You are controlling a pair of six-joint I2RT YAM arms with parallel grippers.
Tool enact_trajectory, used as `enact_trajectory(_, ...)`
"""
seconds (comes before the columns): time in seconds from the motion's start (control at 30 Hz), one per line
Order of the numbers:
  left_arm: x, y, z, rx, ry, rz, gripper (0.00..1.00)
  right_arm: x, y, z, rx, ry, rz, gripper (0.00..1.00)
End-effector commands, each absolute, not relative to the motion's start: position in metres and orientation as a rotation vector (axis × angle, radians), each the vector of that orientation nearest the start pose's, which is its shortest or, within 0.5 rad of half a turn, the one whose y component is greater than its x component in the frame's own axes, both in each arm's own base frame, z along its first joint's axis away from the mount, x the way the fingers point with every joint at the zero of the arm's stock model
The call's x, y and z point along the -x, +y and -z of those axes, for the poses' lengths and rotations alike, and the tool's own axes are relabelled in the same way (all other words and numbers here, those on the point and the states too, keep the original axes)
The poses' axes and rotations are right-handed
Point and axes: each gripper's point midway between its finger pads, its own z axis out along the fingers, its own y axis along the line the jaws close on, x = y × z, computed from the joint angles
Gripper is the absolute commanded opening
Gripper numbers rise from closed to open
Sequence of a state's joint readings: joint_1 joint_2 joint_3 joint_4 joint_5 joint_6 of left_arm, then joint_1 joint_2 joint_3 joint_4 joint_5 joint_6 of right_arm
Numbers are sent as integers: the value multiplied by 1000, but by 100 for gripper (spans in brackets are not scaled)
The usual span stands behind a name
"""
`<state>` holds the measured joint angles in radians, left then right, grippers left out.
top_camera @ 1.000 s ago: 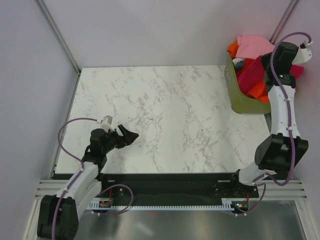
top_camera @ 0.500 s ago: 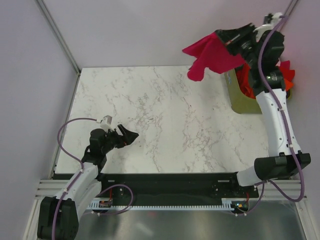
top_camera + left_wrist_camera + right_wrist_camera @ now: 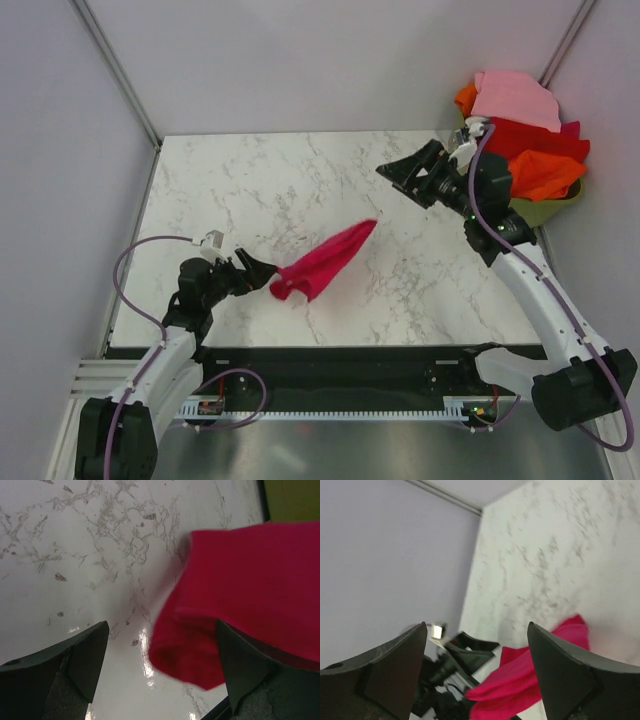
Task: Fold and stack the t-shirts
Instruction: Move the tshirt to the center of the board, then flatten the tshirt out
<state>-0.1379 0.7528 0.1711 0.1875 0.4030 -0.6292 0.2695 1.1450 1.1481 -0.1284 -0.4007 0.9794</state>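
Crimson t-shirt is falling through the air over the counter, one end just beside the left tool, whose jaws gape empty. Further right, the right tool hangs spread and empty near the basket of other t-shirts. Folding hasn't begun; I judge the next move is spreading it flat.

1. A white surface with grey marble veining spans the middle.
2. An olive-green basket stands at its far right corner.
3. Pale lilac walls enclose it; a metal strut slants at back left.
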Motion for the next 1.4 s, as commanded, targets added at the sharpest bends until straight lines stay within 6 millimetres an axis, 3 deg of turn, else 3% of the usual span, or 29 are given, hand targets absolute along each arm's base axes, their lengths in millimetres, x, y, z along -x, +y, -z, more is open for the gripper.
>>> enact_trajectory(0.0, -250, -131, -111, 159, 1980, 901, 94, -319, 198, -251, -251, 2101, -1110, 89)
enact_trajectory(0.07, -251, -131, -110, 161, 1981, 900, 94, -304, 202, -219, -223, 2169, -1036, 90)
enact_trajectory(0.1, -251, -131, -110, 163, 1981, 901, 94, -292, 201, -191, -207, 2228, -981, 89)
enact_trajectory(0.2, -252, -131, -109, 164, 1987, 906, 94, -265, 212, -153, -126, 2308, -881, 82)
enact_trajectory(0.33, -252, -132, -108, 160, 1994, 911, 94, -225, 234, -119, 24, 2413, -809, 73)
enact_trajectory(0.47, -251, -133, -108, 155, 1994, 916, 94, -204, 233, -93, 80, 2471, -672, 64)
enact_trajectory(0.53, -251, -134, -110, 149, 1987, 923, 93, -193, 239, -88, 119, 2486, -673, 54)
enact_trajectory(0.8, -245, -156, -110, 60, 2019, 981, 91, -159, 253, -60, 261, 2576, -635, 54)
enact_trajectory(1.13, -241, -175, -109, -29, 2041, 969, 86, -136, 273, -35, 421, 2654, -570, 53)
enact_trajectory(1.37, -241, -176, -110, -35, 2046, 965, 86, -126, 298, -41, 531, 2632, -527, 54)
